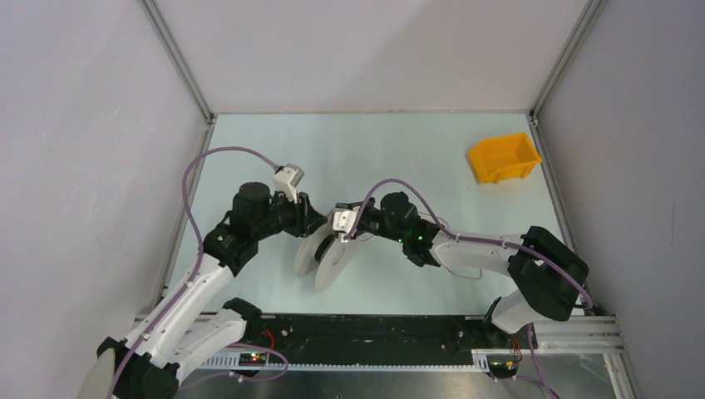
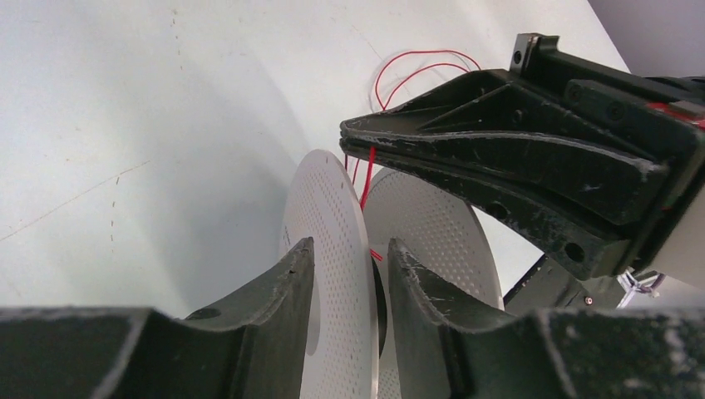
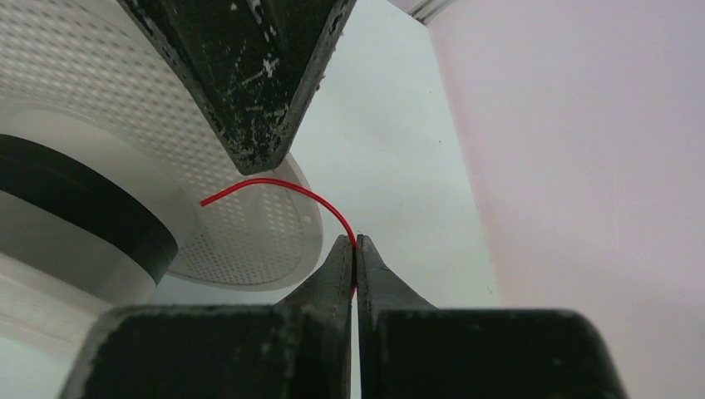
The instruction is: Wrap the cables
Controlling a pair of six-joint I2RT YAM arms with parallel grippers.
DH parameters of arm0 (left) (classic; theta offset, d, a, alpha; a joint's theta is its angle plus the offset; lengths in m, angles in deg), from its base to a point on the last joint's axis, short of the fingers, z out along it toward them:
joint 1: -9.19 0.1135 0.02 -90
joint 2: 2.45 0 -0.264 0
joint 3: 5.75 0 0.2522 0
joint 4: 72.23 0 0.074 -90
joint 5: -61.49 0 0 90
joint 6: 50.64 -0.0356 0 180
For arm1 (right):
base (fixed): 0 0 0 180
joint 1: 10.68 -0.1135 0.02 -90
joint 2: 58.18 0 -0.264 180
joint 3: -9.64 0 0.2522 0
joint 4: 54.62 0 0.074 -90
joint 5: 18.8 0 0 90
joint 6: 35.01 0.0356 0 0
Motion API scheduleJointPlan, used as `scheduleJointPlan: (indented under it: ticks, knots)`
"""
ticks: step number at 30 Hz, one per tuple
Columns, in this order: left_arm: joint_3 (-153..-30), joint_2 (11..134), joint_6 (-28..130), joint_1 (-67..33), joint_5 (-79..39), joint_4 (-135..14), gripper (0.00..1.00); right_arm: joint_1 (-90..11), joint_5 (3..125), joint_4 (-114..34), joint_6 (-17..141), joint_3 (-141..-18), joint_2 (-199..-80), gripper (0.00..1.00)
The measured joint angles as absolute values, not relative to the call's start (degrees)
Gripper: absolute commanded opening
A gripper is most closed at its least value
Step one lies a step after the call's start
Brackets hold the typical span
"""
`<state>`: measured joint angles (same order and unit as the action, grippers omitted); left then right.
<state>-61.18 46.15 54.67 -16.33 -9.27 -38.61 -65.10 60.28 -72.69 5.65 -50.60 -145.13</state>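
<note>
The pale grey spool (image 1: 324, 259) stands tilted on its edge between the two arms. My left gripper (image 2: 349, 249) is closing on one perforated flange (image 2: 332, 208), with one finger on either side of it; the second flange (image 2: 432, 224) lies behind. The cable (image 3: 283, 187) is a thin red wire. It arcs from the spool to my right gripper (image 3: 355, 243), which is shut on it at the fingertips. In the left wrist view the right gripper (image 2: 349, 140) hangs just above the spool's rim, and loose loops of the cable (image 2: 416, 58) lie on the table beyond it.
A yellow bin (image 1: 503, 158) sits at the back right of the pale table (image 1: 399, 141). White walls with metal frame posts enclose the table on three sides. Lilac arm cables loop above both arms.
</note>
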Motion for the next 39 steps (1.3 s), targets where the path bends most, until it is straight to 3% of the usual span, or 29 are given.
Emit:
scheduleJointPlan:
  ticks: [4,15,31,39]
  knots:
    - [-61.16,45.21,53.77,-16.33,-9.66,-38.56,0.34,-64.81,61.33,-72.89,5.87,-50.55,-145.94,0.0]
    - [-61.68,46.13,49.58,-17.64,-9.84,-38.8,0.01,-59.33,62.64,-73.72,7.9,-50.29,-145.13,0.0]
    - [-76.98,64.89,43.3,-22.28,-10.36,-39.22,0.0,-52.57,62.36,-73.69,10.87,-47.49,-134.01,0.0]
    - [-77.01,66.04,43.98,-22.54,-11.63,-40.14,0.15,-51.28,61.87,-73.72,11.73,-44.59,-131.93,0.0]
